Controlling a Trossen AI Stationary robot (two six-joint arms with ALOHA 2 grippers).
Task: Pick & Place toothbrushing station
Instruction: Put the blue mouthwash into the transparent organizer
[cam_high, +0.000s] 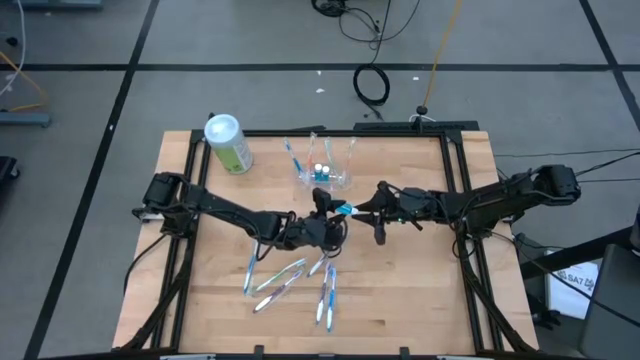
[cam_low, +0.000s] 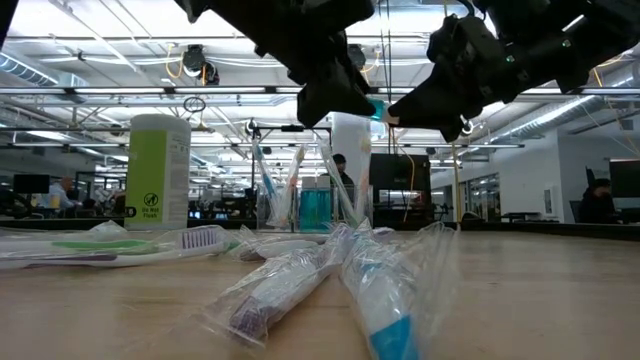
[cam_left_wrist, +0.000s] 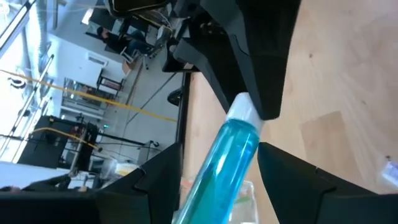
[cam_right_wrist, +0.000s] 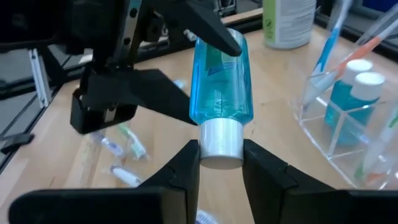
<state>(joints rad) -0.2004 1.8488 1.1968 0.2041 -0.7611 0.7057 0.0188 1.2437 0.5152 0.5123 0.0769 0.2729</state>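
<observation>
Wrapped toothbrushes (cam_high: 300, 280) litter the near table — toothbrushing station (cam_high: 326, 166) and green canister (cam_high: 229, 143) stand far side. Right gripper (cam_right_wrist: 221, 163) pinches a blue bottle (cam_right_wrist: 219, 81) (white cap); left gripper (cam_left_wrist: 217, 162) spread wide around it.

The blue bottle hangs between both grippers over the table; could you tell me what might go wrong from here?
1. The right gripper pinches only the white cap of the blue bottle; it may slip or swing.
2. The left gripper straddles the bottle with its fingers apart, so a drop would likely land on the wrapped toothbrushes.
3. The clear holder already holds bottles and brushes; inserting another may knock them.
</observation>
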